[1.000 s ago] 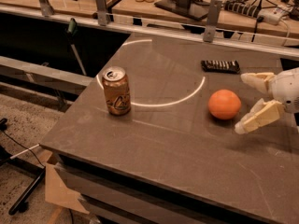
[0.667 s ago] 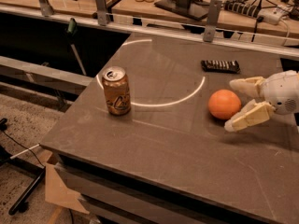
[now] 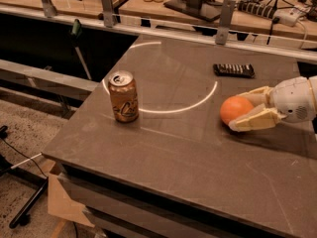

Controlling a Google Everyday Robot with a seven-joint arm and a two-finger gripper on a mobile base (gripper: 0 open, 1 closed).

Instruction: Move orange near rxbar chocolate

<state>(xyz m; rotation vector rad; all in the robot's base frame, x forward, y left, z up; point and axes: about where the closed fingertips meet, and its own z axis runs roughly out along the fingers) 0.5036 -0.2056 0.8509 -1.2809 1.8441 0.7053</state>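
Note:
The orange (image 3: 232, 108) lies on the dark table (image 3: 173, 152), right of centre. My gripper (image 3: 241, 112) comes in from the right edge with its pale fingers (image 3: 252, 121) spread, one on the far side and one on the near side of the orange, hiding the fruit's right part. The jaws are closing on it, and the orange rests on the table. The rxbar chocolate (image 3: 234, 70), a flat dark bar with pale lettering, lies farther back, a little beyond the orange.
A tan-orange drink can (image 3: 123, 96) stands upright at the table's left. A pale ring of light (image 3: 163, 109) crosses the tabletop. A rail with metal posts (image 3: 225, 14) runs behind the table, with a desk of cables beyond. The floor drops off at left.
My gripper has moved left from beside the orange until its spread fingers sit on both sides of it. The orange, can and bar have not moved.

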